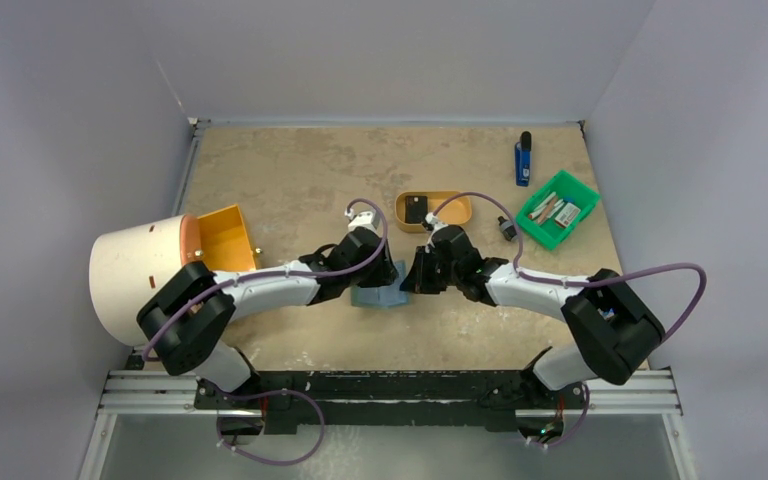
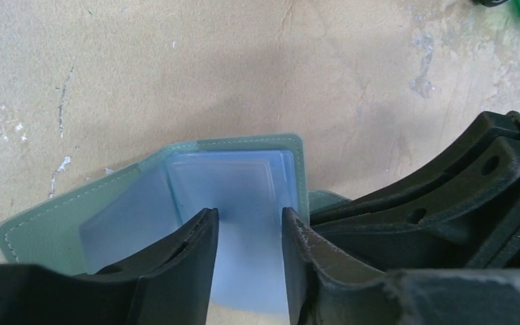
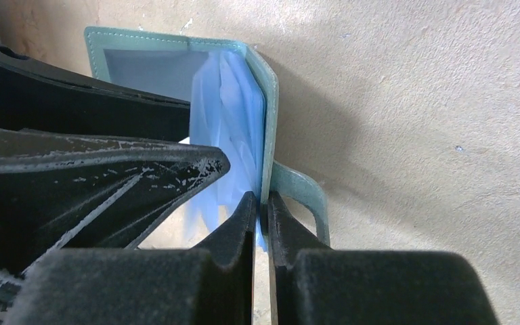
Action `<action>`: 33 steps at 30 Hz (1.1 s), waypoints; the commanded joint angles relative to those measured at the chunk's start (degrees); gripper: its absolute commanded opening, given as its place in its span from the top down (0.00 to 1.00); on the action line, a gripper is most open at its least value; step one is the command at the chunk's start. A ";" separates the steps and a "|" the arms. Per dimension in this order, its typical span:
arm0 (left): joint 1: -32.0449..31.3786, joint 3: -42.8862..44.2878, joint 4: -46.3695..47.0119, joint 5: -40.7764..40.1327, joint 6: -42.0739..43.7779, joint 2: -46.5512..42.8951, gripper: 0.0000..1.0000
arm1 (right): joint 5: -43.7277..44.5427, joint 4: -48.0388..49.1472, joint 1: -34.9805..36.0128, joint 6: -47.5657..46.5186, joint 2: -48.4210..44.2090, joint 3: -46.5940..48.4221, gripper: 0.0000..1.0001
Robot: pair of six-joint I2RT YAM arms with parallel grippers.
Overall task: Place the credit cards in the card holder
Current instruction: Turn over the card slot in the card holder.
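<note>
The sage-green card holder (image 1: 380,296) lies open on the table between my two grippers. In the right wrist view its clear blue sleeves (image 2: 230,183) fan up from the green cover (image 2: 47,227). My left gripper (image 2: 249,218) is open, its jaws standing apart over one sleeve and gripping nothing. My right gripper (image 3: 262,198) is shut on the card holder's right cover edge (image 3: 269,101), just beside the snap tab (image 3: 308,196), and holds that flap upright. What look like cards lie in the green bin (image 1: 558,212) at the right. No card is in either gripper.
A tan oval tray (image 1: 450,200) holding a small black square item sits behind the grippers. A blue lighter-like object (image 1: 524,160) lies at the back right. An orange bin (image 1: 225,238) and a large white cylinder (image 1: 140,275) stand at the left.
</note>
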 commanded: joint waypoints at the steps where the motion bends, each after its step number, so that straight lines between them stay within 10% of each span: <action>1: -0.27 1.86 -0.20 -2.38 1.42 0.56 0.65 | 0.17 0.64 0.27 -0.17 -1.95 2.21 1.00; 19: -0.31 -0.43 -0.48 -5.01 0.59 0.84 1.00 | 2.25 -1.19 0.28 -0.14 -3.59 0.37 1.00; 24: -0.35 0.09 -0.08 -4.30 -0.02 0.89 1.00 | 3.93 -4.64 0.28 -0.57 -9.46 -0.93 0.53; 33: -0.31 1.35 1.33 -3.38 -2.06 1.64 1.00 | -6.64 -4.68 0.32 -2.94 -13.46 1.67 0.43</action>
